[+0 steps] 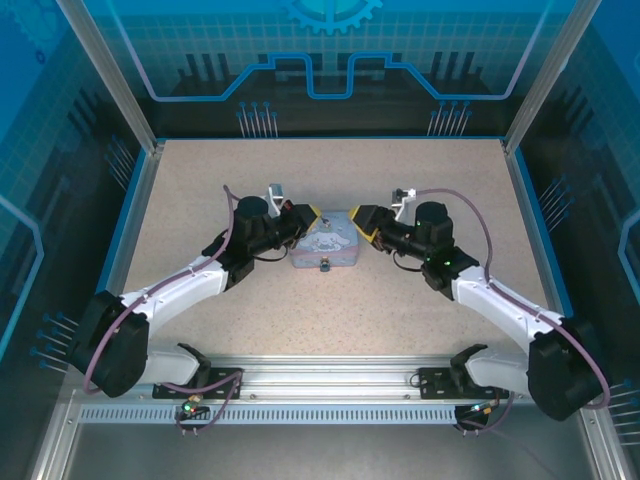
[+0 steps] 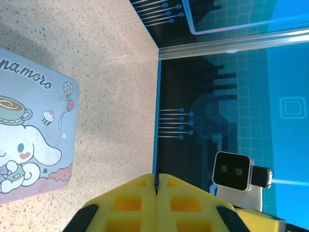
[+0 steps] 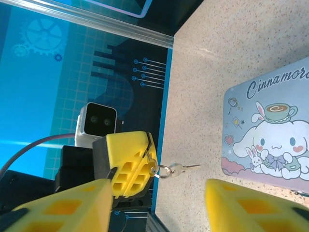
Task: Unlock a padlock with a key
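Closest to the lens on my right wrist feed are the chunky yellow fingers of my right pincer point(image 3: 158, 208), spread well apart with nothing between them. Just past them sits the left pincer point(image 3: 149, 159), clamped fully shut. It has the tiny thin metal key point(image 3: 181, 168) by the end with the little ring point(image 3: 164, 171), blade sticking out sideways above the speckled beige bench point(image 3: 217, 48).

The tiny dark padlock point(image 1: 326, 266) sits at the near edge of the pale lavender cartoon tin point(image 3: 270, 125), which lies between the two arms (from overhead it's barely a speck, and I can't make out the keyhole).

My read: both bits weigh next to nothing and are hard, slick metal. The key may swing on that ring, so the blade could wobble. I'd want the right pincer pinching the padlock body across its flat sides, clear of the keyhole, or it'll likely swivel.
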